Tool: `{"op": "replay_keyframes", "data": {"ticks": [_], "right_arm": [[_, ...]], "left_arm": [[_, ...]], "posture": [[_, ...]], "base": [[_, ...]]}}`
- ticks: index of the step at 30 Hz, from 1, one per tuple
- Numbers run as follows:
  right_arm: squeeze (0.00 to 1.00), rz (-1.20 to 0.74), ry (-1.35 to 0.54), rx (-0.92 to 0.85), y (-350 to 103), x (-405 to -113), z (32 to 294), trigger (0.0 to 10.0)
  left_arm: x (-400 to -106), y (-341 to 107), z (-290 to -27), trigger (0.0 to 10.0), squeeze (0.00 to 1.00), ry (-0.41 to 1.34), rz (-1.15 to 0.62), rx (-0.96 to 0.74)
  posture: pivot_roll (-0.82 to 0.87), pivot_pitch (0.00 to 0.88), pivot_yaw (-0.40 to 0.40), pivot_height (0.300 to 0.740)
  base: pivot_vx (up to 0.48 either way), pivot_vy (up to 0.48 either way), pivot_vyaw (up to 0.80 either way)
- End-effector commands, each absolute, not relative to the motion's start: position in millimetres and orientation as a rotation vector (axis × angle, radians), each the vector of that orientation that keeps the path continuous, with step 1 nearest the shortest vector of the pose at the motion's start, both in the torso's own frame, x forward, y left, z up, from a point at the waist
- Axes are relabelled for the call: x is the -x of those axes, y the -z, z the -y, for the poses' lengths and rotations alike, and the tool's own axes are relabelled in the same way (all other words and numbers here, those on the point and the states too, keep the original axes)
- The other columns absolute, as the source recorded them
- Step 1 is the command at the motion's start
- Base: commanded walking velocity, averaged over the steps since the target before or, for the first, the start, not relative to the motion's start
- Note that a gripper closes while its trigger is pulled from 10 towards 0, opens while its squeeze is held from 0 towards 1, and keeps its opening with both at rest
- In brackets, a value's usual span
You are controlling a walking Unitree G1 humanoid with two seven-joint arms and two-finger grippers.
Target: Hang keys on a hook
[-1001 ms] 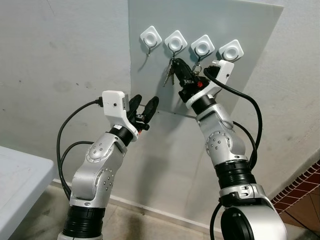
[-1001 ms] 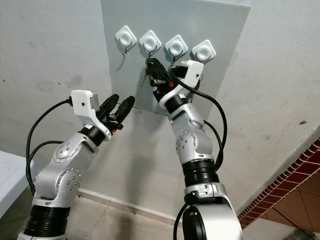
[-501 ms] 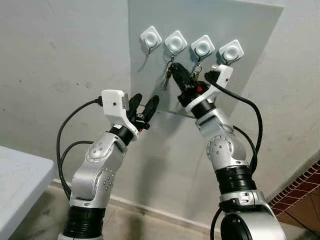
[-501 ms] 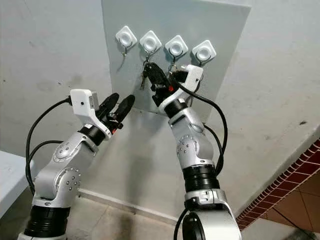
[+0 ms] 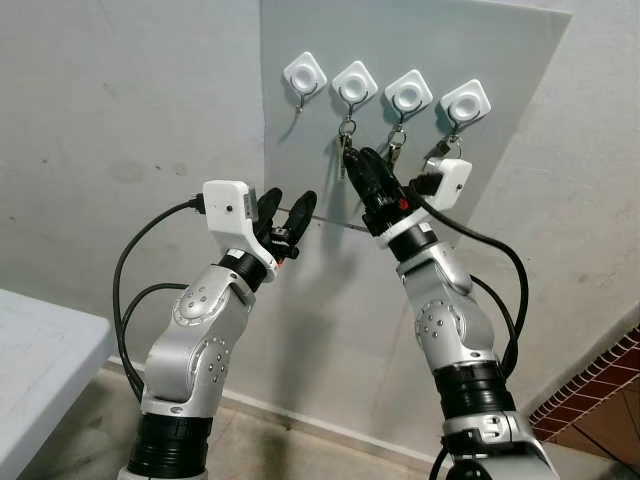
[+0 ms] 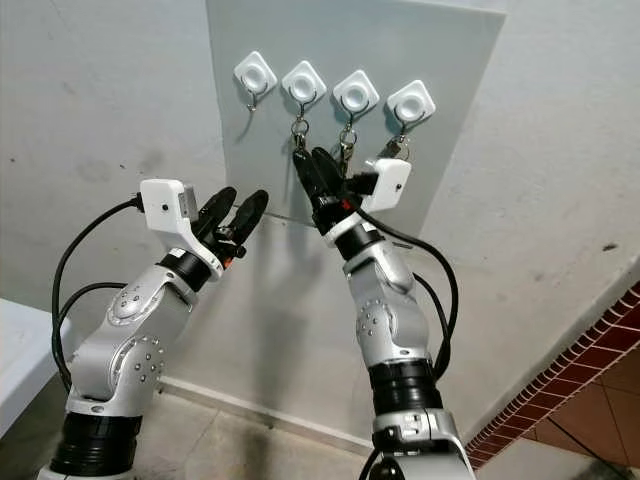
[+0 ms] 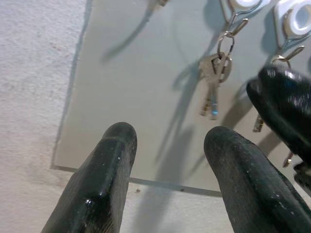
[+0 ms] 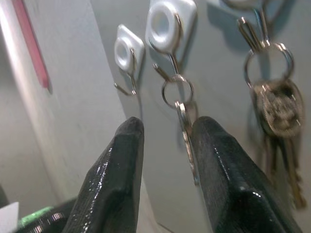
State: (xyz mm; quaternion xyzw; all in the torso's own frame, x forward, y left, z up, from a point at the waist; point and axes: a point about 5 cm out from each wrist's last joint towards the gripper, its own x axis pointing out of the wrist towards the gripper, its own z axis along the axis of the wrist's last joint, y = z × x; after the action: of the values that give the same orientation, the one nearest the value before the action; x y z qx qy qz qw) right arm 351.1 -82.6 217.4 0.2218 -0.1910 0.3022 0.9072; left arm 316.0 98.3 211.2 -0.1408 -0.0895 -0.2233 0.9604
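Four white hooks sit in a row on a grey panel (image 5: 510,60). The leftmost hook (image 5: 303,73) is bare. A set of keys (image 5: 346,138) hangs by its ring from the second hook (image 5: 354,81). My right gripper (image 5: 360,158) is just below those keys, pointing up, open; in the right wrist view the keys (image 8: 186,127) dangle free at the gap of the gripper (image 8: 170,126). More keys (image 5: 397,140) hang on the third hook, and another set (image 5: 441,150) on the fourth. My left gripper (image 5: 291,200) is held open, lower and to the left.
The panel's lower edge (image 5: 335,224) runs just behind the left gripper. A pale table corner (image 5: 40,350) juts in at the lower left. A red brick floor edge (image 5: 600,390) shows at the lower right. Bare grey wall lies all around the panel.
My right gripper has let go of the keys, leaving them on the second hook, and has dropped a little below them. The left arm has stayed put.
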Motion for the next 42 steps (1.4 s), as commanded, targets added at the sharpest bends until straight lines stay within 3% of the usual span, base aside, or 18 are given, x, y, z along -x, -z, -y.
{"op": "replay_keyframes", "data": {"ticks": [1, 19, 20, 21, 26, 42], "right_arm": [[1.0, 0.419, -0.626, -0.436, -221.0, -348.7, 83.2, 10.0], [1.0, 0.285, -0.566, -0.329, -162.2, -324.7, 102.0, 10.0], [0.36, 0.27, -0.562, -0.321, -157.2, -323.1, 102.8, 10.0], [0.0, 0.237, -0.556, -0.313, -146.3, -319.3, 105.0, 10.0], [0.0, 0.159, -0.51, -0.298, -121.8, -312.5, 113.3, 10.0], [0.0, -0.177, -0.174, -0.228, -20.6, -277.1, 170.9, 10.0]], "left_arm": [[-316.1, -207.4, -98.3, 10.0, 0.0, 0.439, 0.171, 0.275], [-314.6, -164.4, -109.6, 10.0, 0.0, 0.358, 0.085, 0.243], [-314.4, -161.7, -110.6, 10.0, 0.0, 0.353, 0.082, 0.254], [-314.1, -156.6, -114.1, 10.0, 0.0, 0.338, 0.081, 0.278], [-315.7, -137.6, -124.5, 10.0, 0.0, 0.278, 0.029, 0.324], [-298.4, -36.6, -139.0, 10.0, 0.0, 0.249, -0.24, 0.156]], "posture": [[0.1, 0.0, -0.043, 0.74], [0.09, 0.0, -0.032, 0.74], [0.09, 0.0, -0.032, 0.74], [0.09, 0.0, -0.032, 0.74], [0.09, 0.0, -0.028, 0.74], [0.05, 0.0, 0.001, 0.74]], "base": [[0.0, 0.0, 0.0], [0.0, 0.0, 0.0], [0.0, 0.0, 0.0], [0.0, 0.0, 0.0], [0.0, 0.0, 0.0], [0.0, 0.0, 0.0]]}}
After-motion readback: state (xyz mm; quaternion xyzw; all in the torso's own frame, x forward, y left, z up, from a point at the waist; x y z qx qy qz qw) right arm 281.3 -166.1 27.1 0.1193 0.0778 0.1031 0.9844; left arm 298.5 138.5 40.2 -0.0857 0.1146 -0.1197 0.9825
